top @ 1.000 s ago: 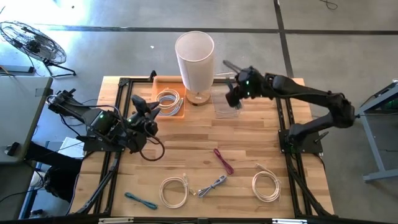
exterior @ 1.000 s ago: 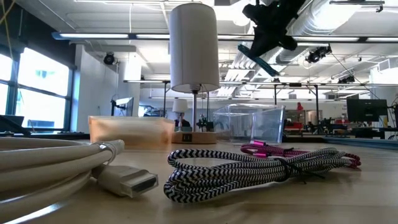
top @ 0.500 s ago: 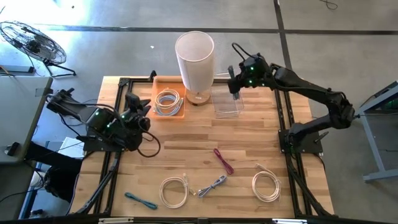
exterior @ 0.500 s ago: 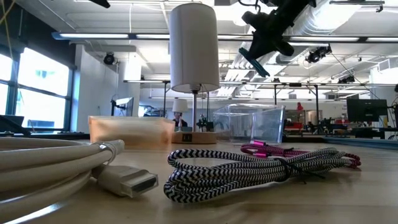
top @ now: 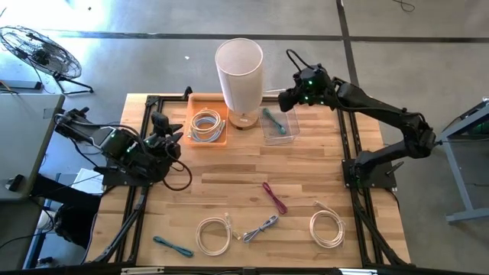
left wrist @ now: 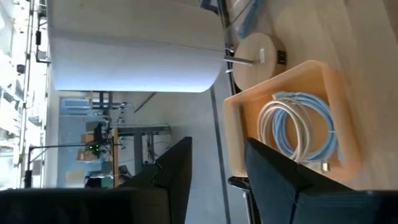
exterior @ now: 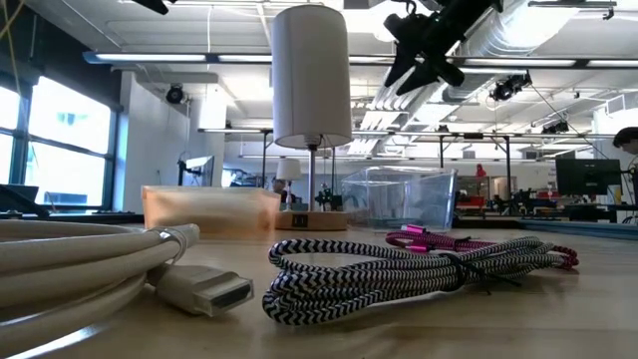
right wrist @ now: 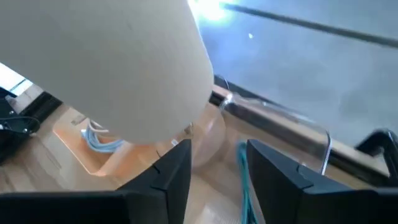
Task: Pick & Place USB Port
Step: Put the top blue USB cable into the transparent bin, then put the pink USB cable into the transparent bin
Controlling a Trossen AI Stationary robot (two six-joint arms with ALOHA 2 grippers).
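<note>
My right gripper [top: 286,99] hangs with jaws apart and empty; below them the teal USB cable [top: 273,121] lies in the clear bin [top: 278,136]. It looks light and floppy, so I'd pinch mid-bundle. My left gripper [top: 162,124] waits, jaws parted.

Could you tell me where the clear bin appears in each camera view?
High view: clear bin, just right of the lamp base, teal cable inside.
Low view: centre-right, right of the lamp stem.
Left wrist view: too little shows to tell.
Right wrist view: rim beyond the fingers.
Shared landmark: the lamp.
</note>
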